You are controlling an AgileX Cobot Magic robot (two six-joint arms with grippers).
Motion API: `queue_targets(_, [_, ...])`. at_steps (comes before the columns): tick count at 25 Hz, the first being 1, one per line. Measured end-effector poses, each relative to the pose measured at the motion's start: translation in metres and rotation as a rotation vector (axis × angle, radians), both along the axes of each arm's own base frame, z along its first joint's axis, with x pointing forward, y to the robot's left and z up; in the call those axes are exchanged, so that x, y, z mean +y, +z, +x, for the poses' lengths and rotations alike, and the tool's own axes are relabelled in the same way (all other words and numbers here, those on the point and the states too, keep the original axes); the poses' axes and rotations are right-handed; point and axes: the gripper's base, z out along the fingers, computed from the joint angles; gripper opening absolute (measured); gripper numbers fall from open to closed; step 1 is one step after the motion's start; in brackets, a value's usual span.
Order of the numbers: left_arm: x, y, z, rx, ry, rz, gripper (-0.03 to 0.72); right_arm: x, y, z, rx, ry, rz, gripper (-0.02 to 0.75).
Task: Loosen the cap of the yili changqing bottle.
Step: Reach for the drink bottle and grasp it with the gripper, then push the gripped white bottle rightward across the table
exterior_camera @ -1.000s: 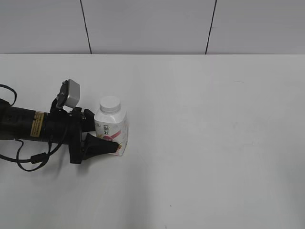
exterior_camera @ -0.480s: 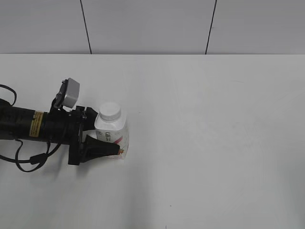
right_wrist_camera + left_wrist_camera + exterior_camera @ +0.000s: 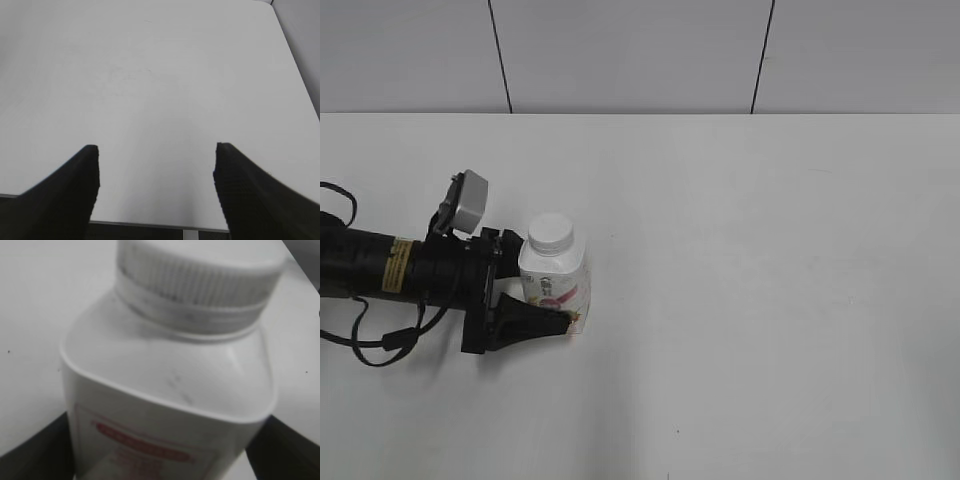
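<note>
Your yili changqing bottle [image 3: 554,285] stands upright at the table's [image 3: 770,300] left, body between the left gripper's [image 3: 535,300] fingers; whether they're squeezing or slack, I can't tell. It looks light, thin-walled and slick, so clamp the squarish body low and take the ribbed cap [image 3: 200,277] by its rim. Right gripper [image 3: 155,190] is spread wide over bare table.

A plain white table [image 3: 770,300] fills most of the exterior view. Behind the table's far edge stands a pale grey wall [image 3: 630,55], split into 3 panels by 2 thin dark seams [image 3: 500,55], each running down to that far edge. In the right wrist view, a dark strip [image 3: 150,232] lies below the table's near edge.
</note>
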Motion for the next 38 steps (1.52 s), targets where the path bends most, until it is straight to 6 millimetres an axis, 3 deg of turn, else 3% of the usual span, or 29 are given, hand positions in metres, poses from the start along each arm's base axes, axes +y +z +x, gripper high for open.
queue_targets(9, [-0.001, -0.001, 0.002, -0.025, 0.018, -0.029, 0.572, 0.0, 0.0, 0.0, 0.0, 0.0, 0.0, 0.566])
queue_targets(16, [-0.002, -0.005, 0.002, -0.025, 0.023, -0.047, 0.445, 0.0, 0.0, 0.0, 0.0, 0.0, 0.0, 0.566])
queue_targets(25, [-0.006, -0.004, 0.002, -0.026, 0.018, -0.056, 0.442, 0.0, 0.0, 0.0, 0.0, 0.0, 0.0, 0.566])
queue_targets(29, [-0.023, -0.002, 0.005, -0.055, -0.015, -0.053, 0.439, 0.0, 0.0, 0.0, 0.0, 0.0, 0.0, 0.566])
queue_targets(38, [-0.086, 0.013, 0.01, -0.118, -0.024, -0.118, 0.439, 0.0, 0.0, 0.0, 0.0, 0.0, 0.0, 0.566])
